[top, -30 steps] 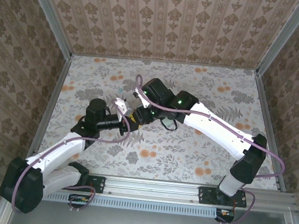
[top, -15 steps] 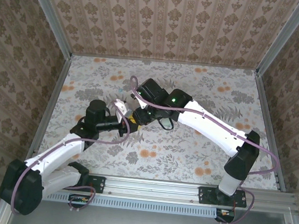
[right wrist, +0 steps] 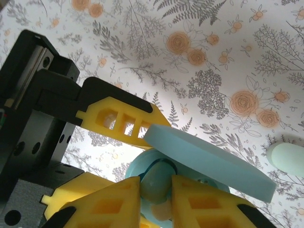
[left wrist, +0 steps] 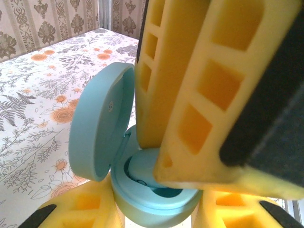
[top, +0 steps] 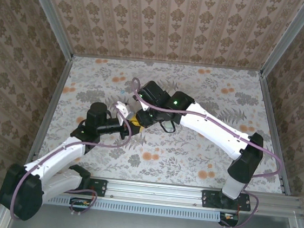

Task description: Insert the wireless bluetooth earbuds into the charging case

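L gripper [left wrist: 156, 214] jaws clamp open charging case [left wrist: 151, 202]; R gripper [right wrist: 156, 182] jaws pinch earbud [right wrist: 154, 189], lid [right wrist: 209, 164] at its 3 o'clock.

We stood before a robot test cell in a lab. A table [top: 202, 152] under a flowered sheet was boxed in behind and at both sides by wallpapered panels [top: 167, 23] in aluminium framing [top: 49, 13]. The left arm [top: 60, 156] and right arm [top: 221, 131] were bolted to a metal rail [top: 155, 189] along the table's near edge.

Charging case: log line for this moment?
step: earbud insertion | left gripper: shut on charging case, lid open | right gripper: shut on earbud, at the open case | seated: cannot tell
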